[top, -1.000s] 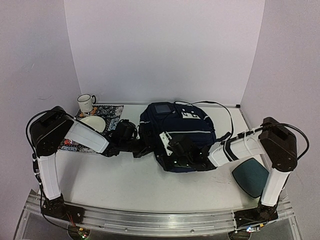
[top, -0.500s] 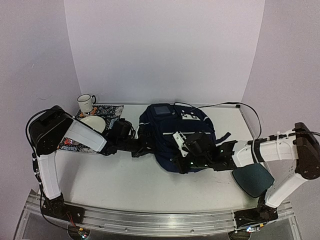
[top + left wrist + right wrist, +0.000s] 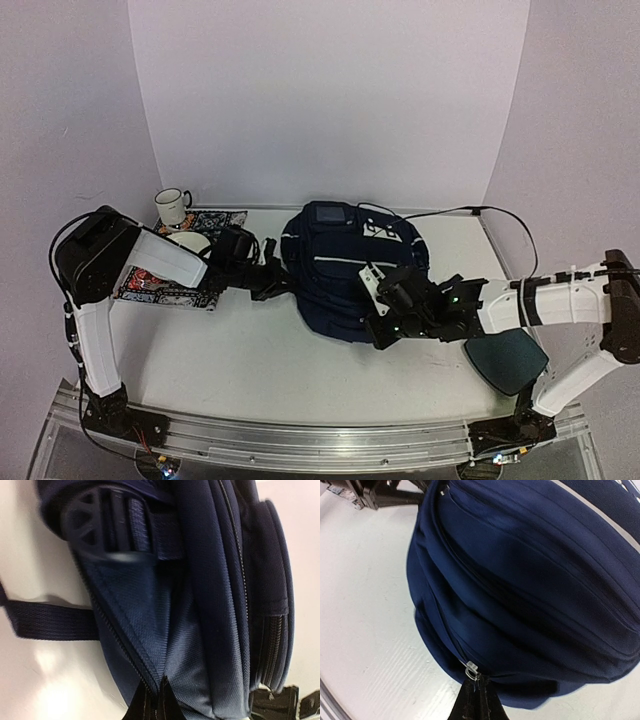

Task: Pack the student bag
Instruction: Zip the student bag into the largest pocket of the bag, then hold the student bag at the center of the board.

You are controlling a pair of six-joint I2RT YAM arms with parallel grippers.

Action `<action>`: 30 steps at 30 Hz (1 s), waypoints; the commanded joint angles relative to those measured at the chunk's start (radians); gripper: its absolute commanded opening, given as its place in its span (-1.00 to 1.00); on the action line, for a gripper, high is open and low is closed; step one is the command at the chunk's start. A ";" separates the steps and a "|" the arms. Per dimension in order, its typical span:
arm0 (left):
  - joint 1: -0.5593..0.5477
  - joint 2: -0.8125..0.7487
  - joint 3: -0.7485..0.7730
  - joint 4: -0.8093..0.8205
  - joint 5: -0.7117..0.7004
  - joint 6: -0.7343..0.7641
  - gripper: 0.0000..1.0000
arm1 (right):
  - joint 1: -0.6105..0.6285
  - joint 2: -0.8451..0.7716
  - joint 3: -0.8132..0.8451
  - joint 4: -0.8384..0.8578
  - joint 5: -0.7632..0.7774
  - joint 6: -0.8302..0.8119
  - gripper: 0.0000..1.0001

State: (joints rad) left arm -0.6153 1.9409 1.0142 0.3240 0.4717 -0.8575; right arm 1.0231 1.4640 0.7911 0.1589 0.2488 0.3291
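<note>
**A:** From above, where does the student bag [image 3: 345,270] sit?

**B:** It lies flat on the table [image 3: 250,360], navy with white piping, domed and full-looking. The left gripper [image 3: 282,285] meets the bag's left side and the right gripper [image 3: 382,330] its near edge. A mug [image 3: 172,206] stands well off behind the bag's left. A teal pad [image 3: 505,360] lies off its right.

**A:** And the left wrist view?

**B:** It shows layered navy panels and zip tracks, with a strap [image 3: 45,622] trailing off the bag. The fingertips are pressed together, nipping fabric at a zip seam.

**A:** The right wrist?

**B:** Those jaws are closed the same way on the bag's lowest seam, just beside a small clear zip pull [image 3: 471,669]. I can't tell if they hold the pull itself.

**A:** What could go wrong?

**B:** Both holds are thin pinches. If the arms tug apart, I'd expect the cloth to slip free, or the whole bag to drag instead of the zip running. The loose strap might snag too.
</note>
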 commanded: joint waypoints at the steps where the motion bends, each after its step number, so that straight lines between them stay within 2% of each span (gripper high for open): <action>1: 0.159 0.070 0.148 -0.175 -0.356 0.155 -1.00 | -0.013 -0.003 0.001 -0.223 0.025 -0.027 -1.00; 4: 0.168 0.095 0.212 -0.205 -0.338 0.189 -1.00 | -0.013 0.071 0.051 -0.160 -0.075 -0.042 -1.00; 6: 0.162 0.080 0.223 -0.200 -0.266 0.174 -0.94 | -0.013 0.122 0.090 -0.086 -0.141 -0.042 -1.00; 9: 0.133 0.028 0.196 -0.196 -0.245 0.152 -0.62 | -0.012 0.220 0.181 -0.039 -0.221 -0.042 -1.00; 14: 0.118 -0.139 0.050 -0.172 -0.250 0.080 -0.08 | -0.011 0.326 0.291 0.030 -0.241 -0.030 -1.00; 21: -0.011 -0.324 -0.121 -0.160 -0.341 0.005 0.19 | -0.005 0.422 0.393 0.077 -0.295 -0.030 -1.00; 25: -0.083 -0.347 -0.156 -0.154 -0.334 -0.051 0.32 | 0.000 0.440 0.414 0.097 -0.307 -0.028 -1.00; 30: -0.136 -0.347 -0.182 -0.146 -0.347 -0.099 0.37 | 0.002 0.441 0.421 0.109 -0.307 -0.029 -1.00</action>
State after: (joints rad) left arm -0.7336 1.6169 0.8516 0.1570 0.1550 -0.8966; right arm 1.0090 1.8963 1.1713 0.2418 -0.0156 0.3008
